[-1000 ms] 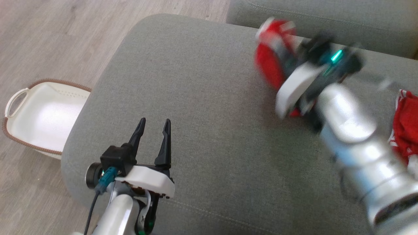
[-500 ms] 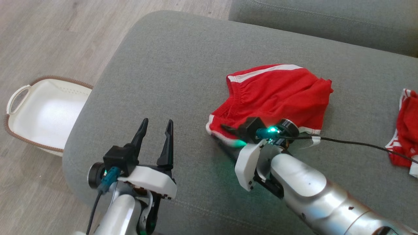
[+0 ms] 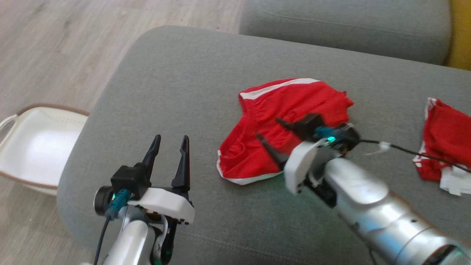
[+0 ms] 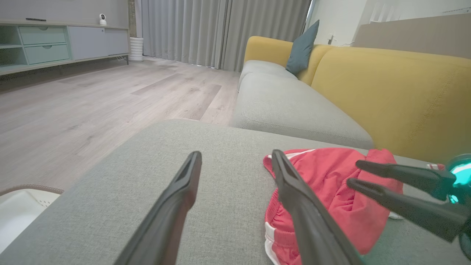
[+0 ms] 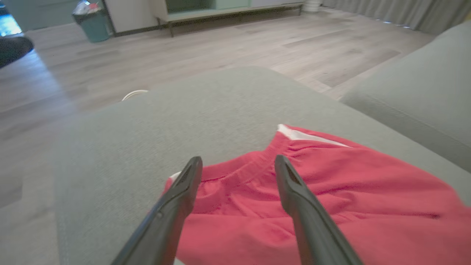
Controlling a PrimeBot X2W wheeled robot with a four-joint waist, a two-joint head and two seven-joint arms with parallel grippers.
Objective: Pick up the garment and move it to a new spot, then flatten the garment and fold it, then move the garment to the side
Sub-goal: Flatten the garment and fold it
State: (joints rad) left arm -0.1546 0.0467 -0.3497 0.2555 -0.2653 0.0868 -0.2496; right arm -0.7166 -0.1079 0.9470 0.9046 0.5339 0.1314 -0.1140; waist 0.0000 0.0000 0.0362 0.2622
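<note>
Both splayed — left gripper, right gripper | garment unheld | head view adds basket

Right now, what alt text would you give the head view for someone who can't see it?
Red shorts lie crumpled on a grey sofa cushion, the robot's right gripper open over them. Its left gripper, also open, is over bare cushion to the left; another red garment lies far right, a white basket on the floor.
</note>
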